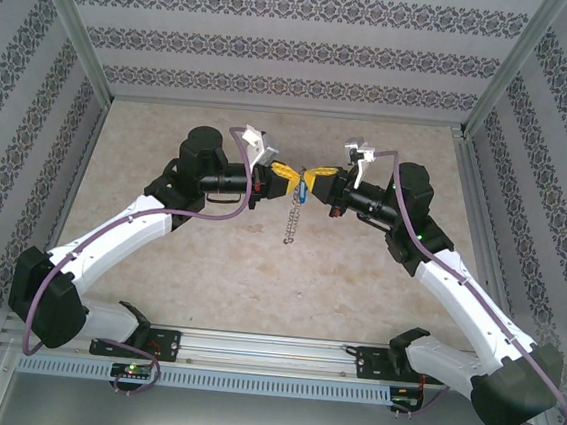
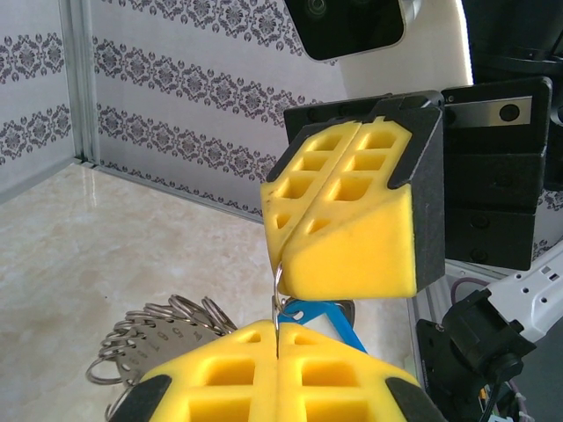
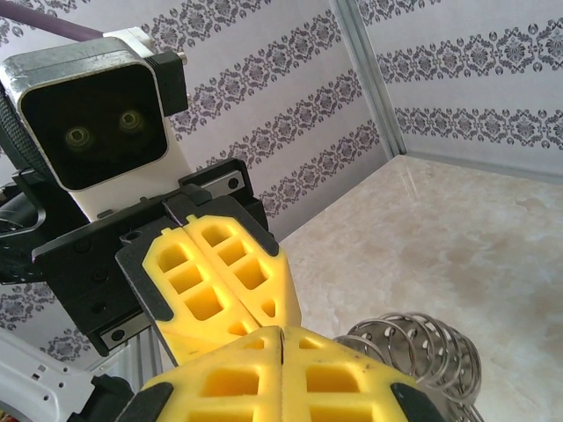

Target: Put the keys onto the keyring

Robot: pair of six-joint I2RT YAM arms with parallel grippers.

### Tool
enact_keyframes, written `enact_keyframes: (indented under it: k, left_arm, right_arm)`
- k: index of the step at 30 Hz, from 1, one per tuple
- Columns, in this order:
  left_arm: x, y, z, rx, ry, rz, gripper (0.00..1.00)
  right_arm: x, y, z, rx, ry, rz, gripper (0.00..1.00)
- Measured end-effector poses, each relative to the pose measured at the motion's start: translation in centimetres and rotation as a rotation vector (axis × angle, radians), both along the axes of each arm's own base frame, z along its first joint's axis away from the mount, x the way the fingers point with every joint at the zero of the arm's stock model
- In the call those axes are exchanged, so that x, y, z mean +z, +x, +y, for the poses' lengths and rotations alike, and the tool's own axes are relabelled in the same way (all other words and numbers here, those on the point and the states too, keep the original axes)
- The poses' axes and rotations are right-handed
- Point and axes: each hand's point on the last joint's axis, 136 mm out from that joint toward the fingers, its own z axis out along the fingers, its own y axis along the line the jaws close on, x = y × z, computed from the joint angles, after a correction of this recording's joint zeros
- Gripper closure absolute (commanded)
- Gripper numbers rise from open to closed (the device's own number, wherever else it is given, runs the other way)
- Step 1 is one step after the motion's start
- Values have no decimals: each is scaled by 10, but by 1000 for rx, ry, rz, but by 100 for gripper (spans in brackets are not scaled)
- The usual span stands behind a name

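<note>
Key [image 2: 321, 318], blue-headed, hanging on a thin wire loop of the keyring [image 1: 290, 223], just under the meeting fingertips, above the middle of the pale table [image 1: 207, 276]. Silvery rings and chain links dangling lower down. Left gripper [image 2: 277, 338] fully closed, the wire running into the seam between its yellow pads. Right gripper [image 3: 281, 338] closed as well, tip to tip with the left; hold on the wire not clear.

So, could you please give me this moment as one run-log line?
left gripper: shut on keyring | right gripper: shut on keyring | blue key: hanging just below | grippers: tip to tip above table
</note>
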Motion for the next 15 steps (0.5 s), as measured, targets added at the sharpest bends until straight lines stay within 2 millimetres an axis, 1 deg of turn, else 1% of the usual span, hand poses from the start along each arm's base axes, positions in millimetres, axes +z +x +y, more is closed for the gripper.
enact_keyframes:
  k: [4,10,15]
  left_arm:
    - [0,1,0,7,1,-1,100]
    - [0,4,1,22,4,-3,100]
    - [-3,2,0,19,12,7,100]
  right_arm:
    - [-2,2,-2,-9,-3,4,100]
    - [-18,6,-7,-32,-23,38,100]
    - [-23,2,-9,-34,-29,48,100]
